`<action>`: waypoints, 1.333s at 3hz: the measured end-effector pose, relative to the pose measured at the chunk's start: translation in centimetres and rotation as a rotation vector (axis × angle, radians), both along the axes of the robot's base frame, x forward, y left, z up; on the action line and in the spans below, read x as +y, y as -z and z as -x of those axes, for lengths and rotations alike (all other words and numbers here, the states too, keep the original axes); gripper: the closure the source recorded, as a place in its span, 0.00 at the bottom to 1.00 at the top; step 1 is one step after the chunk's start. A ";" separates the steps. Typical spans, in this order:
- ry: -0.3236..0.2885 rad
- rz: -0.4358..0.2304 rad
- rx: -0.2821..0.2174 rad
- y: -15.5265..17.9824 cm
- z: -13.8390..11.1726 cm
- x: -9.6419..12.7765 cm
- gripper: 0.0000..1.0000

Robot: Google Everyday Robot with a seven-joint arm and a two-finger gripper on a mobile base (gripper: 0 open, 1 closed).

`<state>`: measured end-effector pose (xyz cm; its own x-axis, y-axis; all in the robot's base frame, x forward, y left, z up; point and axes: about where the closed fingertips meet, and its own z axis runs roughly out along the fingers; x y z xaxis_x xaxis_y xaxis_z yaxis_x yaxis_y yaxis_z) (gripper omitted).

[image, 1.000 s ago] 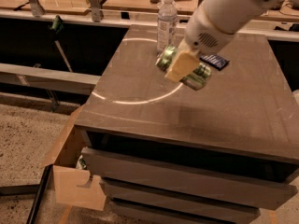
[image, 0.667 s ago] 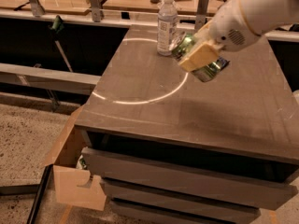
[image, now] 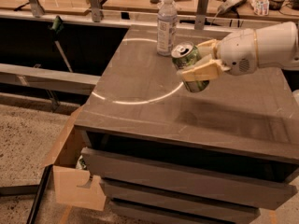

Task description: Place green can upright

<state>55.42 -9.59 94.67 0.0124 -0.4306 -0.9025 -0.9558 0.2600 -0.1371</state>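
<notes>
The green can (image: 189, 62) is a shiny green drink can with a silver top and pull-tab. It is held tilted, top toward the upper left, above the brown tabletop (image: 140, 78). My gripper (image: 198, 59) reaches in from the right on a white arm and is shut on the can, one tan finger (image: 202, 72) across its front and the other behind it. The can hangs just right of a clear plastic bottle (image: 167, 24) and is apart from it.
The bottle with a white label stands upright at the back of the tabletop. A pale ring of light (image: 135, 97) marks the surface. An open cardboard box (image: 70, 171) sits on the floor at the lower left. Cluttered benches run behind the table.
The arm has swung so it now comes in from the right. The can has turned more upright in the grip, its silver top now facing up-left, still beside the bottle.
</notes>
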 end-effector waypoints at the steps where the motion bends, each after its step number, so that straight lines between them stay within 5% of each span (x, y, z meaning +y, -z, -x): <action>1: -0.058 -0.085 0.010 1.2 0.5 1.0 1.00; 3: -0.102 -0.198 0.038 3.7 0.5 2.0 1.00; 4: -0.096 -0.270 0.045 4.4 0.4 1.9 0.85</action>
<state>55.04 -7.74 90.28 -0.0013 -0.1735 -0.9848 -0.9814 0.1892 -0.0320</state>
